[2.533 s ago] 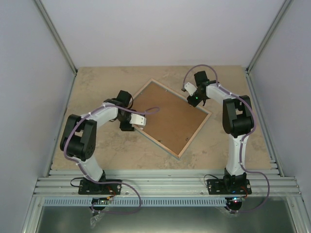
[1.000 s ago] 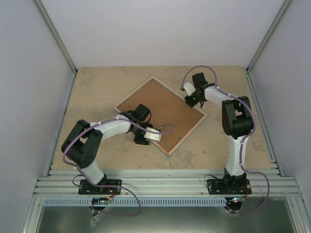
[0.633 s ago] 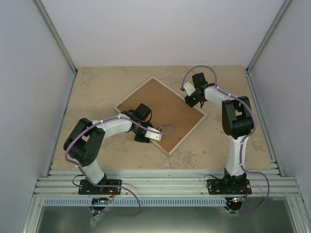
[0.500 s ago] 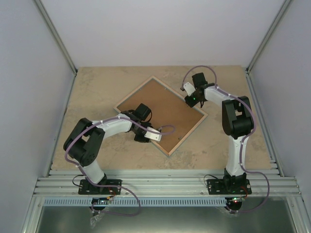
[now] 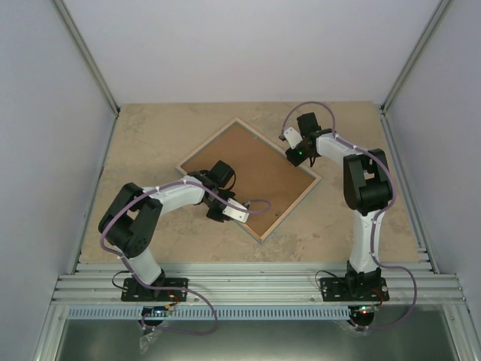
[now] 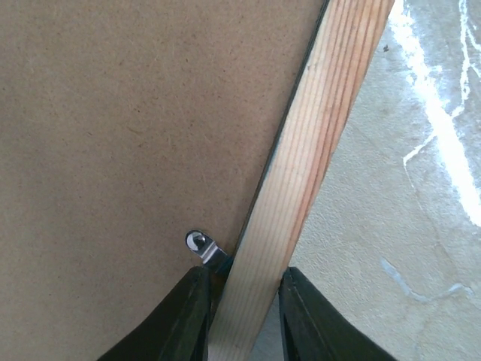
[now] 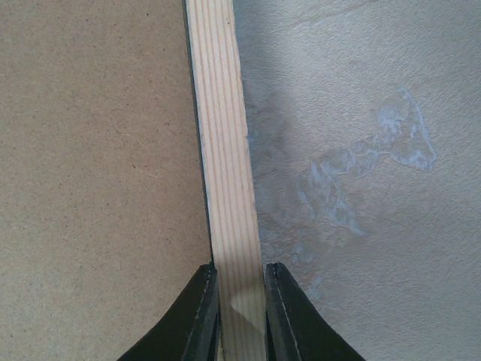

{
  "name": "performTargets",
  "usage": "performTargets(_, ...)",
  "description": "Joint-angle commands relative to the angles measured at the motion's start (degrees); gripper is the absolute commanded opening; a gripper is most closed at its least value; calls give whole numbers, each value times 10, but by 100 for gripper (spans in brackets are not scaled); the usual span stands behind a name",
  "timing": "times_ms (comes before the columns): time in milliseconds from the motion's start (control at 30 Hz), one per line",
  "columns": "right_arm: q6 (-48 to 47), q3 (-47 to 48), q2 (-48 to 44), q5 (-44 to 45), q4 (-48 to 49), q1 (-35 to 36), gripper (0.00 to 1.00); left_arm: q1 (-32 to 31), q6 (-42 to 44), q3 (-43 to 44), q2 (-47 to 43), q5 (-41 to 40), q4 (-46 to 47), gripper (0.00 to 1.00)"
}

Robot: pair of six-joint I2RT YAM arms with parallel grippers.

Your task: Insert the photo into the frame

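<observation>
The frame (image 5: 291, 209) lies face down on the table as a diamond, bare wood rim up, with the brown backing board (image 5: 252, 162) filling it. My left gripper (image 5: 220, 210) is opening around the near-left rim (image 6: 316, 143), one finger on the backing side next to a metal tab (image 6: 201, 244), the other on the outer edge. My right gripper (image 5: 298, 156) is shut across the far-right rim (image 7: 222, 135), its fingers tight on both sides. The photo is not in view.
The stone-patterned tabletop (image 5: 150, 135) surrounds the frame. Grey walls with metal posts close in the left, right and back. An aluminium rail (image 5: 248, 278) runs along the near edge by the arm bases.
The frame has turned and slid a little toward the left, with both grippers on its rim. Over the last second it has stayed put; the left wrist shifted only slightly.
</observation>
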Motion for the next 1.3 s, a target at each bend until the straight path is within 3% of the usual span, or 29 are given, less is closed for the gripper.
performTargets(0, 39, -15, 21, -8, -20, 4, 0, -8, -50, -1, 27, 8, -44, 35)
performTargets(133, 39, -16, 20, -7, -18, 6, 1, -9, -68, -4, 23, 6, -22, 47)
performTargets(167, 39, -16, 20, -6, -18, 6, 1, -9, -63, -6, 24, 5, -23, 45)
performTargets(300, 39, -16, 19, -4, -19, 7, 1, -9, -44, -15, 23, 4, -28, 21)
performTargets(367, 40, -17, 18, -3, -19, 7, 1, -9, -50, -14, 16, 0, -26, 19)
performTargets(400, 40, -18, 16, -3, -19, 7, 1, -7, -67, -8, 12, -5, -23, 24)
performTargets(533, 46, -25, 8, -3, -15, 8, 0, 20, -188, 43, -17, 29, -13, 62)
performTargets(667, 57, -28, 4, 1, -12, 17, 0, 18, -294, 59, -54, 71, 26, 74)
performTargets(933, 150, -39, -16, 18, 0, 35, 0, -36, -437, 21, -46, 50, 106, 76)
performTargets(1267, 295, -82, -54, 84, 18, 100, 0, -49, -441, -96, -116, 6, 140, 76)
